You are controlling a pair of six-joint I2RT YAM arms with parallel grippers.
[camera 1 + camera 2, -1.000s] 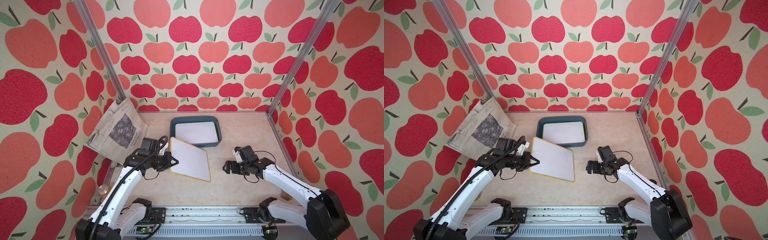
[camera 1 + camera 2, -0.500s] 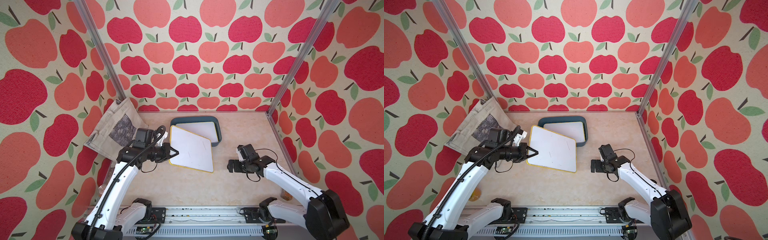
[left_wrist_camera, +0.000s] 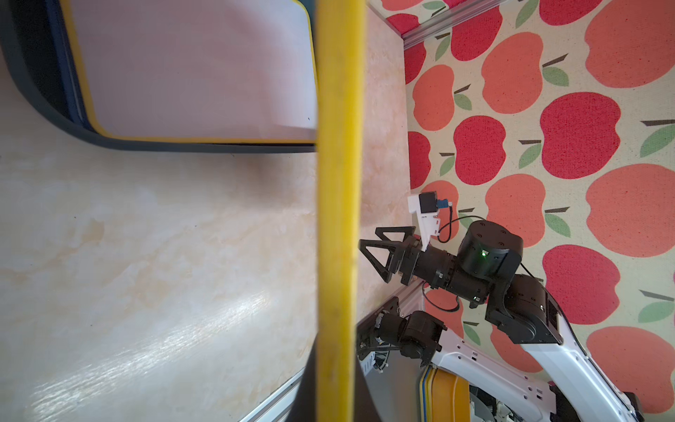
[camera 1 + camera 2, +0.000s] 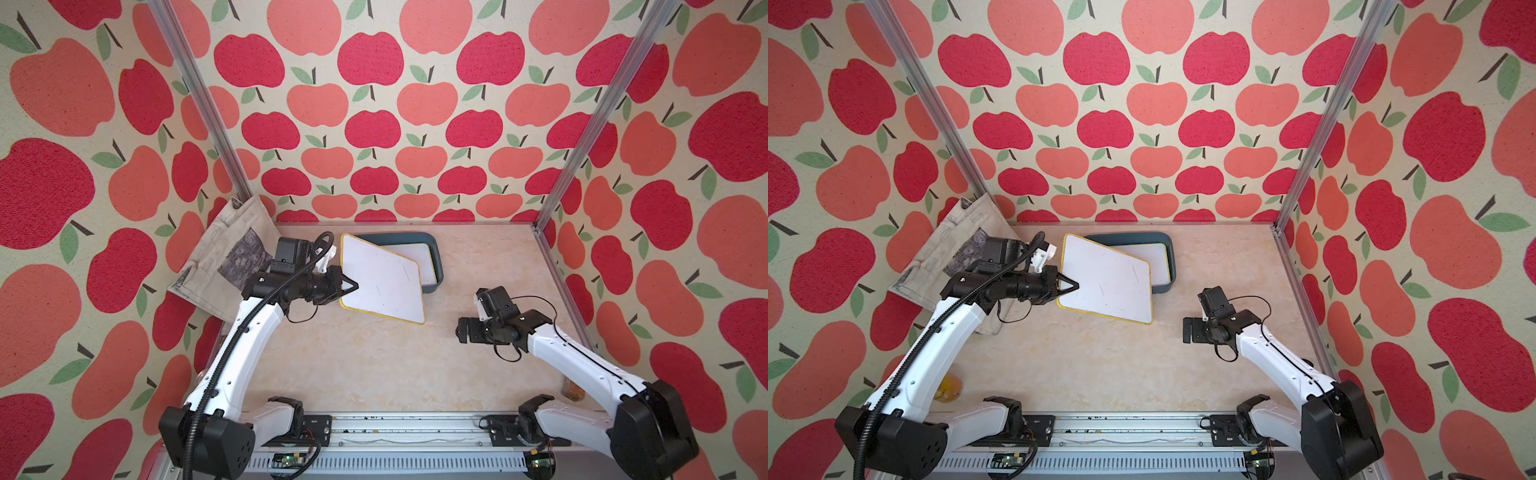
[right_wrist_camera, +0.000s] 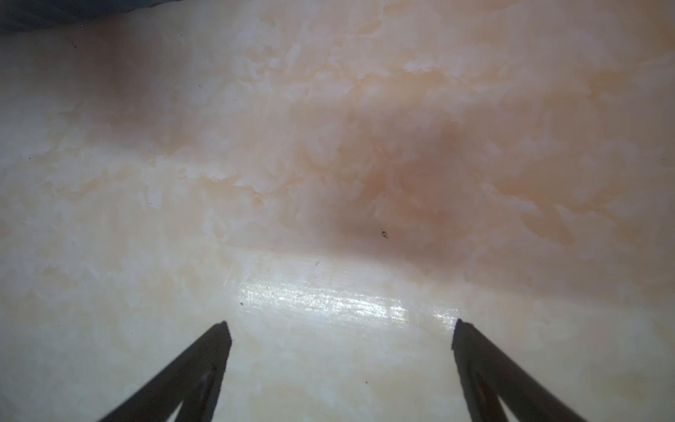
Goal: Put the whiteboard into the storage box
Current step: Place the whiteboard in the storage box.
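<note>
Currently left tool (image 4: 353,286) clamps whiteboard (image 4: 386,282) edge, overhanging storage box (image 4: 439,266) rim; right tool (image 5: 339,329) gapes above table (image 4: 374,365).

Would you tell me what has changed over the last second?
The left gripper, shut on the whiteboard, has carried it away from the robot, so it now covers more of the storage box. Nothing was released. The open right gripper, the box and the second whiteboard inside it hardly moved.
</note>
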